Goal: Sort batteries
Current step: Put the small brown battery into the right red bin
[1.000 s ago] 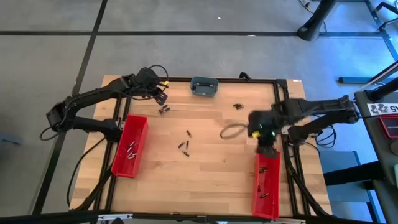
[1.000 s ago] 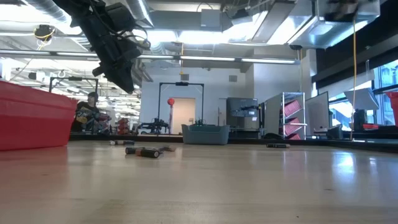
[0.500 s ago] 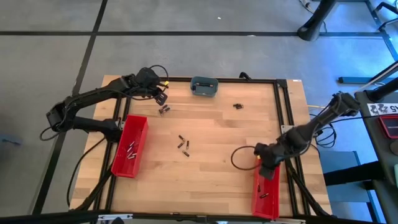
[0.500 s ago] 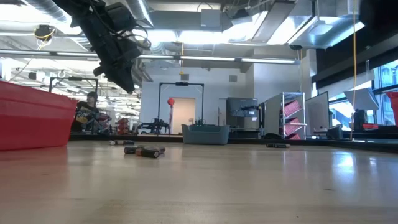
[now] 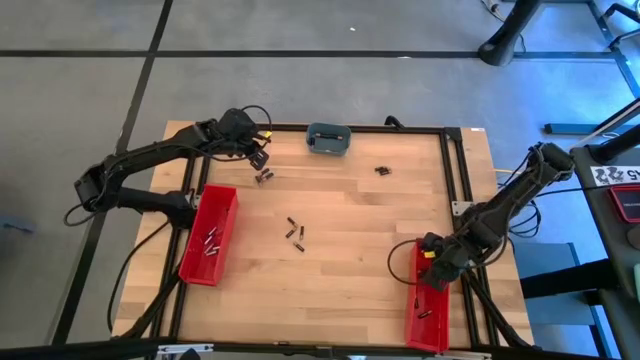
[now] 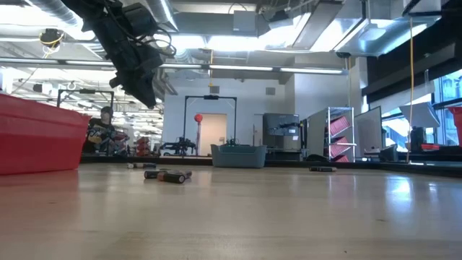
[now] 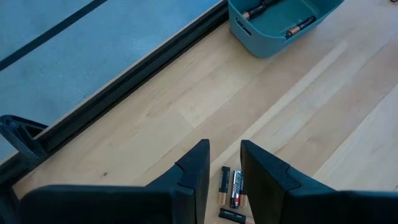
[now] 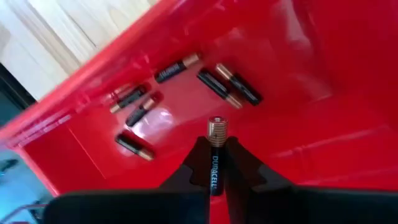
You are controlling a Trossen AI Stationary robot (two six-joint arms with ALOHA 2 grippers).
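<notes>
Over the right red bin (image 5: 428, 300) at 4 o'clock, my right gripper (image 8: 214, 171) pinches one battery (image 8: 214, 155). My left gripper (image 7: 224, 171), narrowly parted, hovers above batteries (image 7: 231, 190) at 11 o'clock.

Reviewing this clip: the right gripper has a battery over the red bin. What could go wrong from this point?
1. The right gripper pinches its battery only by the lower part; it could tilt or slip early, though the right bin lies below.
2. The left gripper hangs open over a tight cluster of batteries; coming down, it may catch two or scatter them.
</notes>
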